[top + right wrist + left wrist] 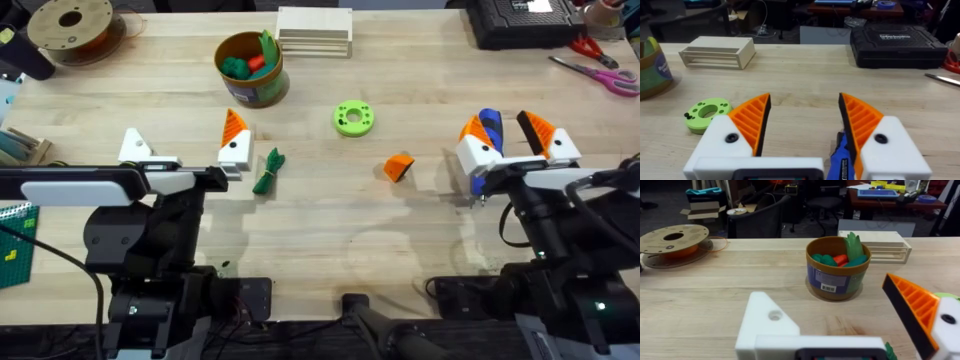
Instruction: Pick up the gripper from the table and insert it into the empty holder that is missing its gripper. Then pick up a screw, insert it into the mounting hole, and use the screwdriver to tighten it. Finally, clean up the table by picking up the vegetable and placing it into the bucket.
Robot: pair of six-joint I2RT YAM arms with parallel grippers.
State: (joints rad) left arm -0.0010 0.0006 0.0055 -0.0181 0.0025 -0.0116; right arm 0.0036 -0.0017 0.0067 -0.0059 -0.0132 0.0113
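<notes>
The loose orange gripper (399,167) lies on the table right of centre. My left gripper (185,146) (835,311) is open. One jaw is the bare white holder (135,147) (765,322); the other carries an orange finger (233,126) (912,307). The dark green vegetable (268,170) lies just right of that finger. Beyond stands the bucket (251,68) (837,270), with toy food inside. My right gripper (507,128) (802,115) is open over the blue screwdriver (489,124) (842,157), which lies between its orange fingers (752,120).
A green ring disc (353,118) (705,112) with small dark bits on it sits mid-table. A wooden spool (70,25) is at the back left, a slatted wooden box (314,30) behind the bucket, a black case (525,20) and scissors (600,72) at the back right.
</notes>
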